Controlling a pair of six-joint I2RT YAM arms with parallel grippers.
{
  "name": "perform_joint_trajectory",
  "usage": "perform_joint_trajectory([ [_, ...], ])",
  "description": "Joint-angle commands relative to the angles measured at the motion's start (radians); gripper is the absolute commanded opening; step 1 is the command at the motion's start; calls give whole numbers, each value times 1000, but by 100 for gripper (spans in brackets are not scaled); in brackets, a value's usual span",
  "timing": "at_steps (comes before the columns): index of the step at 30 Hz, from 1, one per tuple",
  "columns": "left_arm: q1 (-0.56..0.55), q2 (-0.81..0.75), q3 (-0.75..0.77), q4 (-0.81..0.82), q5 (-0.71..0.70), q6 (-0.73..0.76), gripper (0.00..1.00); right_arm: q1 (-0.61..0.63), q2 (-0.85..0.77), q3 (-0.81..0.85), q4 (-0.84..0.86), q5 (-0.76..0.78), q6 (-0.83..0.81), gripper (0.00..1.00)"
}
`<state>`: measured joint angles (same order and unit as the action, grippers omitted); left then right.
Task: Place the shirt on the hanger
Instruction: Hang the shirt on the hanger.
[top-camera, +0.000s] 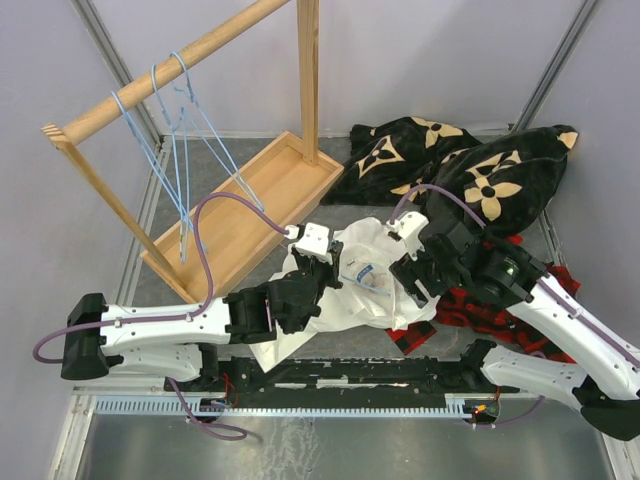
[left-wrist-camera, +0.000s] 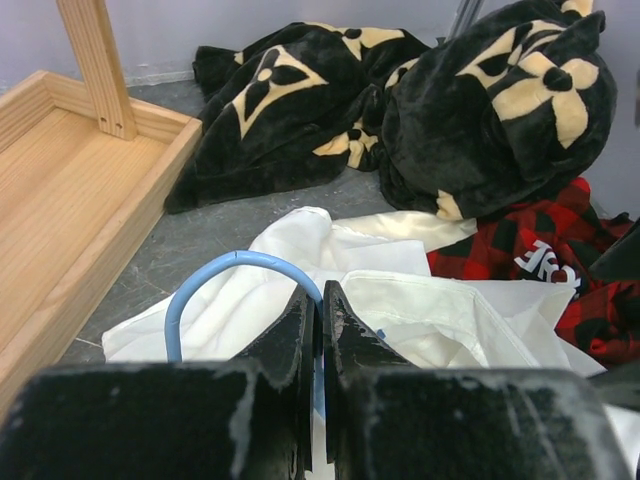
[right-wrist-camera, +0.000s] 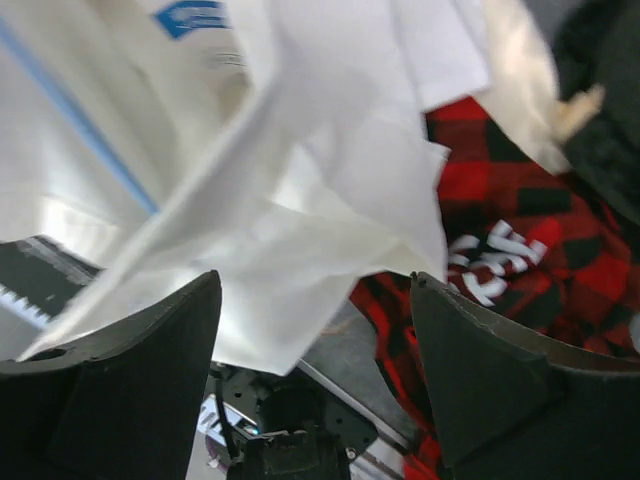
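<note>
Two grippers are sitting over the shirt, which is lying crumpled at the near middle of the table. Left gripper is pressing its jaws together on the hanger wire, whose blue hook is arching up over the white cloth. Right gripper is holding its jaws spread wide, with a shirt fold hanging between them, not pinched. Plaid garment is lying under the shirt's right edge. Beyond, the blanket is lying heaped, and spare hangers are hanging on the wooden rack at far left.
</note>
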<state>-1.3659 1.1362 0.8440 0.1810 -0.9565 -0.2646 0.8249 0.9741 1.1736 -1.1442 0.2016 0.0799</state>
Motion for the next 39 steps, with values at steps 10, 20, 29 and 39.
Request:
perform_joint_trajectory([
  [10, -6, -26, 37, 61, 63, 28, 3, 5, -4, -173, 367, -495, -117, 86],
  [20, -6, -20, 66, 75, 112, 16, 3, 5, 41, -206, 485, -540, -132, 36],
  [29, -6, -96, 65, 36, 280, 12, 21, 5, -103, -208, 454, -278, -111, 0],
  [39, -6, -172, 44, -55, 568, -4, 74, 5, -317, -218, 374, 116, -57, 0],
])
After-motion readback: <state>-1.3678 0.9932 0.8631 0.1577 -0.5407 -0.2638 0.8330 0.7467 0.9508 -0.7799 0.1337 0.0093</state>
